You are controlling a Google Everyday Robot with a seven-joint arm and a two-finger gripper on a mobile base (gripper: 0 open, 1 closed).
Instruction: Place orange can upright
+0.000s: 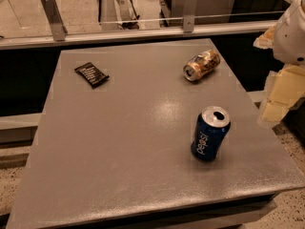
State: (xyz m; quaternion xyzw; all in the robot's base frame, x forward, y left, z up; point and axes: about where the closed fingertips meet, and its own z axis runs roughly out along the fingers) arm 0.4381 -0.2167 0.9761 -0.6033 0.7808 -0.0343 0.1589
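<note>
Plainly the orange can (201,65) lies on its side on the desk (119,142), well left of the jaws, so it wants tipping upright. The jaws hang off the desk's right edge; they gape wide and grip nothing.

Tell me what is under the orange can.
The orange can lies on its side directly on the grey table; whatever its body covers is hidden. The gripper is beyond the table's right edge.
</note>
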